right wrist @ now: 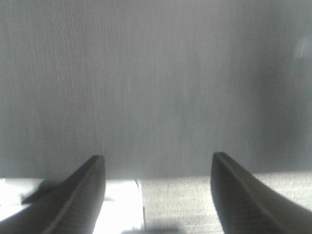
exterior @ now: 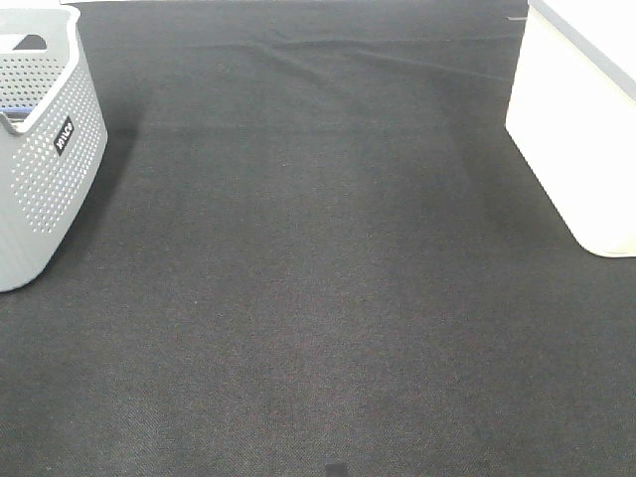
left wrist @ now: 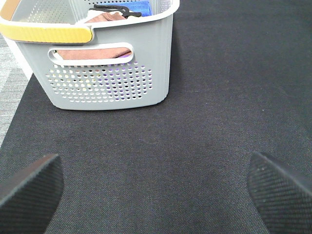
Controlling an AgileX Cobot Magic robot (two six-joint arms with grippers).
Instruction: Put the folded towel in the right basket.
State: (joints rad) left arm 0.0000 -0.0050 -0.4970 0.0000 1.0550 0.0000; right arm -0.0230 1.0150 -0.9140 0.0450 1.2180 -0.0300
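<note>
Surface: a dark woven mat [exterior: 318, 298] covered the work area, with a shallow crease running across its far edge.
Left basket: a grey perforated basket [exterior: 45, 169] stood at the far left of the mat, partly cut off by the picture's edge; a small dark label showed on its side.
Right basket: a plain white container [exterior: 576, 129] stood at the far right, its inside out of sight.
Towel: a pinkish-brown folded towel [left wrist: 92, 52] lay inside the grey basket, seen through the handle slot and over the rim beside something blue [left wrist: 136, 7]; its long axis and heading could not be made out.
Left gripper [left wrist: 156, 187]: jaws spread wide above bare mat, holding nothing, facing the grey basket's yellow-trimmed end.
Right gripper [right wrist: 158, 190]: fingers apart and empty, hanging before a blurred grey surface.
</note>
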